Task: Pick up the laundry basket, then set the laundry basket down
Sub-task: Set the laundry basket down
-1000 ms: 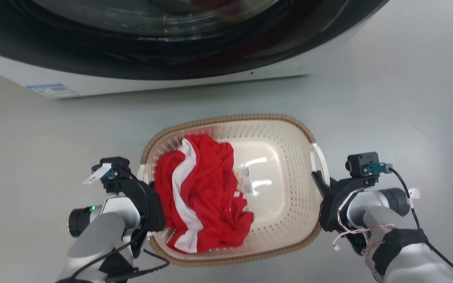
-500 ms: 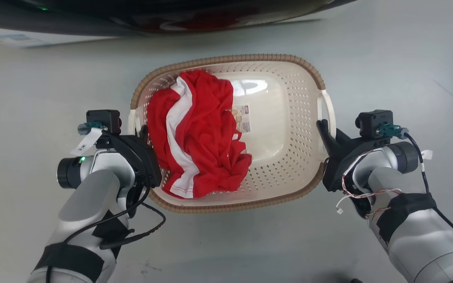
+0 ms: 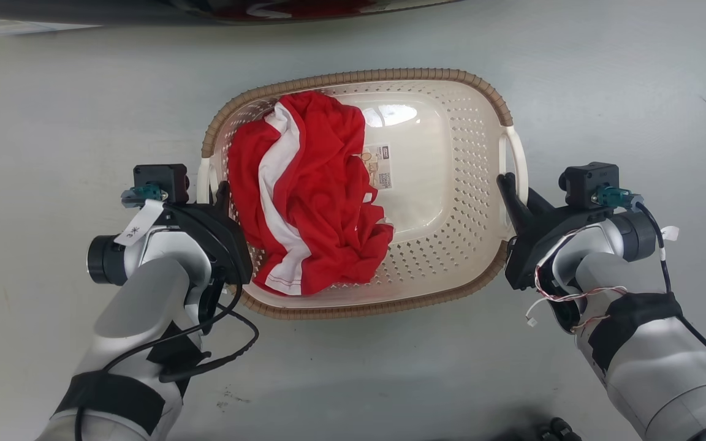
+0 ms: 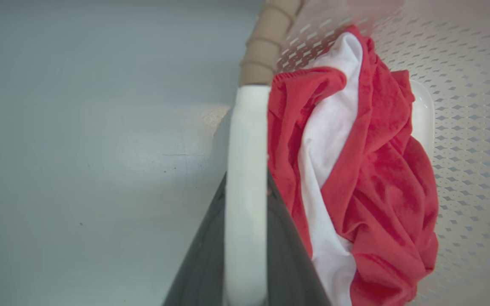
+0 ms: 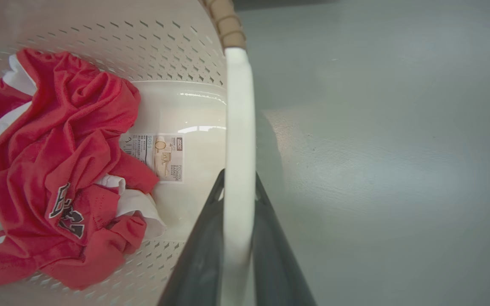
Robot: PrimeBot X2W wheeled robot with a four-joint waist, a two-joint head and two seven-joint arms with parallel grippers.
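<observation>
Laundry basket [image 3: 451, 184] over grey floor [image 3: 622, 86]; can't tell if it's lifted or resting. Left pincer [image 3: 223, 191] clamped on the basket's left white handle [image 3: 204, 179], right pincer [image 3: 505, 182] clamped on its right handle [image 3: 517, 156]. Red-and-white shirt [image 3: 310, 196] bunched in the basket's left half, label [image 3: 381, 174] visible on the bottom.

A laundry area, it seems: a laundry basket [image 3: 353, 76] holds a crumpled red-and-white garment [image 3: 310, 196], a smooth grey floor [image 3: 83, 92] lies beneath, and a glossy dark curved appliance front [image 3: 206, 7] shows at 12 o'clock.
</observation>
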